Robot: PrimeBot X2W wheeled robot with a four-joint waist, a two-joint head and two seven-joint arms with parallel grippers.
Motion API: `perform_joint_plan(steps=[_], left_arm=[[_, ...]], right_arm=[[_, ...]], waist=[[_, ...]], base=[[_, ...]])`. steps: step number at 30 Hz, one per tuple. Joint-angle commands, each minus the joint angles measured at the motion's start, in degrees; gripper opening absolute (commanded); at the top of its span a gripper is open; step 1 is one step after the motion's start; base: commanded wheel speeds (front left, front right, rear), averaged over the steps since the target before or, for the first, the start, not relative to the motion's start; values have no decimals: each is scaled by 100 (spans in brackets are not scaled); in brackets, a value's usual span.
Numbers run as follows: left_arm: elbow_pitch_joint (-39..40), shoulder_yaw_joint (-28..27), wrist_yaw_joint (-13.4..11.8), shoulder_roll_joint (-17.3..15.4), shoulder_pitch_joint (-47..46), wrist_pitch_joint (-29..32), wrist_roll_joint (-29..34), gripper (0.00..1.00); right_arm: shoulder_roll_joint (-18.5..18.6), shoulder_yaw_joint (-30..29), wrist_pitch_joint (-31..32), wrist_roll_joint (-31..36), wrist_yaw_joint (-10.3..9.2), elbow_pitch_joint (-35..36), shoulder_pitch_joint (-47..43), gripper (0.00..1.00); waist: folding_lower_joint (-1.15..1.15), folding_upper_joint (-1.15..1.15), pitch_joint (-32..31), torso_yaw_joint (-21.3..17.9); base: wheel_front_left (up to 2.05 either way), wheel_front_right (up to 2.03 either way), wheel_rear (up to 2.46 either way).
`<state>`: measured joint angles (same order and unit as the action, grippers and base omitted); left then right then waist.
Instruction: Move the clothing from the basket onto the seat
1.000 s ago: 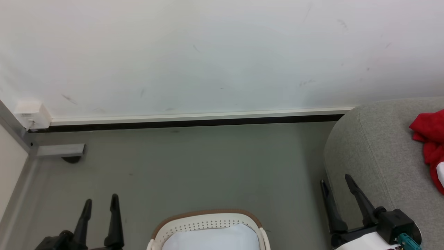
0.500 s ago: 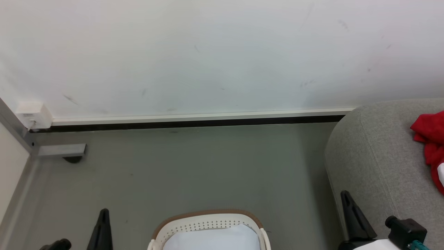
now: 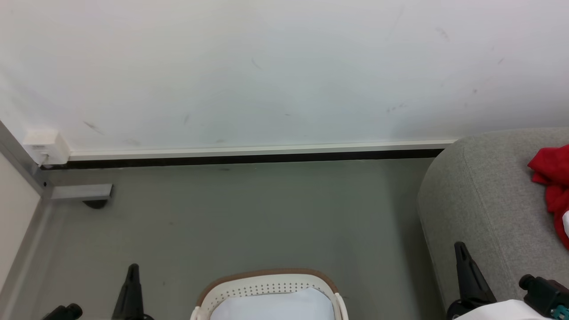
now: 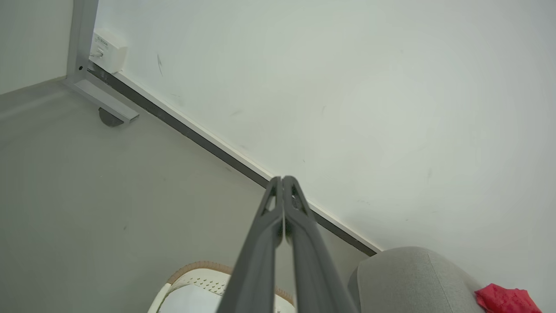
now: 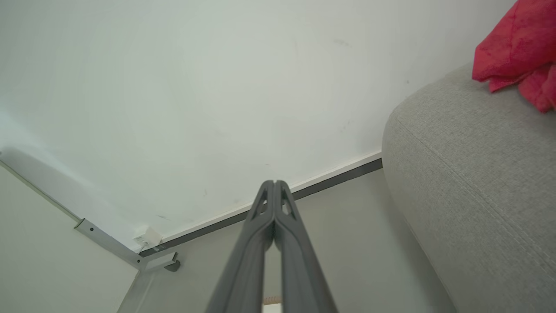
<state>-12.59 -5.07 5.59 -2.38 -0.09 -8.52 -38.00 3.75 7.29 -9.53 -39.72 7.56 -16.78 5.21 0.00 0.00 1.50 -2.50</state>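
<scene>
Clothing (image 3: 551, 178), where does it lie?

On the seat (image 3: 480, 200): a bright red heap on the padded top, back from the seat's rounded left corner, with a bit of white at its lower end. It runs off the right side of the head view.

And the basket (image 3: 266, 284)?

On the grey floor (image 3: 266, 213), left of the seat and apart from it. Its far end, with the brown rim and holed wall, sits at the bottom of the head view. Something pale shows inside. Whether that is cloth or the basket's own bottom I cannot tell.

What about the left gripper (image 4: 283, 179)?

Clenched, its fingers pressed together with nothing between them. It hangs over the floor left of the basket, touching nothing.

The right gripper (image 5: 274, 182)?

Clenched too, and empty. It points up near the seat's left edge, well apart from the red heap.

Anything else down there?

A dark baseboard (image 3: 249, 155) along the foot of the wall (image 3: 266, 66), and a small white box (image 3: 42, 146) at the floor's far left corner.
</scene>
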Motion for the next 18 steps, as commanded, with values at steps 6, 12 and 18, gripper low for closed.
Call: perform_joint_plan(steps=[6, 12, 18], left_arm=[[45, -39, 38, -41, -179, 160, -634, 0], [28, -50, 55, -44, -224, 290, -1082, 0], [12, -61, 69, -47, -266, 407, -1505, 0]], right_arm=[[61, -129, 136, -627, -3, 111, 102, 0], [71, -217, 250, -1084, -4, 131, 104, 0], [78, -307, 359, -1509, -5, 151, 105, 0]], waist=[[0, 0, -8, 16], [0, 0, -16, 31], [0, 0, -24, 46]], base=[[0, 0, 0], [0, 0, 0], [0, 0, 0]])
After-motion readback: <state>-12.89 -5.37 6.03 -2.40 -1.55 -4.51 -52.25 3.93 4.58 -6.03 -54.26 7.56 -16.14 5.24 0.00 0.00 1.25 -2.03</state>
